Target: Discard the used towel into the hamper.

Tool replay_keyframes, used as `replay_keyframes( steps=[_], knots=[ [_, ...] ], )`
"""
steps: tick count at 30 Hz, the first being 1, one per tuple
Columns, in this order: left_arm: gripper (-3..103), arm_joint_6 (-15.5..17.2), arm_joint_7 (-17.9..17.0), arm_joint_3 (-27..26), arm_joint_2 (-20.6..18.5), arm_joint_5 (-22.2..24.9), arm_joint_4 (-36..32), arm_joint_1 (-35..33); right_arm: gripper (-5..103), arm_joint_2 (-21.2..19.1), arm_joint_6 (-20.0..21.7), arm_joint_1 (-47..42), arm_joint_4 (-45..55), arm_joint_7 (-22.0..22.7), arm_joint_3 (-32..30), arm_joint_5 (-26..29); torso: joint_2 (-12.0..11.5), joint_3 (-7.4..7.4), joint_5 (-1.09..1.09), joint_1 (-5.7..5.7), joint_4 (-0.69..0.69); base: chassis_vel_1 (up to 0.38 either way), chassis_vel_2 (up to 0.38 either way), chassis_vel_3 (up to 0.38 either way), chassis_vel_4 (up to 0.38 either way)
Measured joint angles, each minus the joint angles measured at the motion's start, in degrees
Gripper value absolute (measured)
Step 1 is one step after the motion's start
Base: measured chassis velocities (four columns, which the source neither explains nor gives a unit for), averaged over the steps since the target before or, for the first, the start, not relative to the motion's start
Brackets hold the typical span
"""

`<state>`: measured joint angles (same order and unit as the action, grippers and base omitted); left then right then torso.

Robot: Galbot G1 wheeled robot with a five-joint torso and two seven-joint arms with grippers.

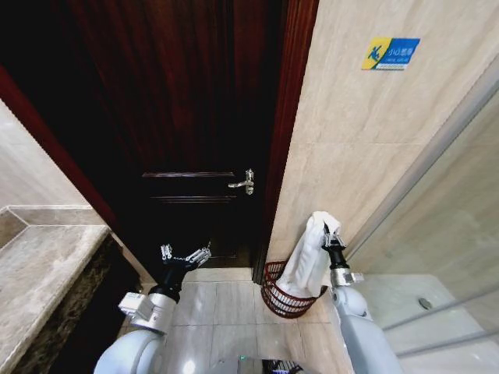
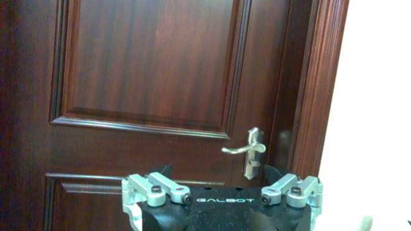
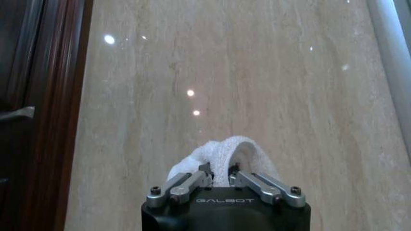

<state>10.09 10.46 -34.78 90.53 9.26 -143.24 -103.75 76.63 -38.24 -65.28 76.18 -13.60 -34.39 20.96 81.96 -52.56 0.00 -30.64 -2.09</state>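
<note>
A white towel [image 1: 310, 253] hangs from my right gripper [image 1: 333, 236], which is shut on its top fold. The towel's lower end reaches down into the hamper [image 1: 274, 294], a dark red openwork basket on the floor by the tiled wall. In the right wrist view the fingers of the right gripper [image 3: 219, 176] pinch the towel [image 3: 241, 153] against a beige wall background. My left gripper [image 1: 185, 255] is held up in front of the dark wooden door, open and empty; in the left wrist view the left gripper [image 2: 222, 190] has its fingers spread.
A dark wooden door [image 1: 187, 117] with a metal lever handle [image 1: 243, 185] stands ahead. A marble counter [image 1: 39, 265] lies at the left. A beige tiled wall [image 1: 366, 140] and a glass shower panel [image 1: 444, 226] are at the right. Pale tile floor [image 1: 218, 312] lies between.
</note>
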Motion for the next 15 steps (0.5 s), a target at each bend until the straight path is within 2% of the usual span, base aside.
replay_keyframes(
  steps=[15],
  knots=[
    [97, 0.0, 0.0, 0.0, 0.0, 0.0, 0.0, 0.0, 10, 1.44, -1.32, -1.14, -2.5, -1.45, -0.07, -2.08, 0.01, 0.01, 0.0, 0.01, 0.01, 0.0, 0.0, 0.0, 0.0]
  ],
)
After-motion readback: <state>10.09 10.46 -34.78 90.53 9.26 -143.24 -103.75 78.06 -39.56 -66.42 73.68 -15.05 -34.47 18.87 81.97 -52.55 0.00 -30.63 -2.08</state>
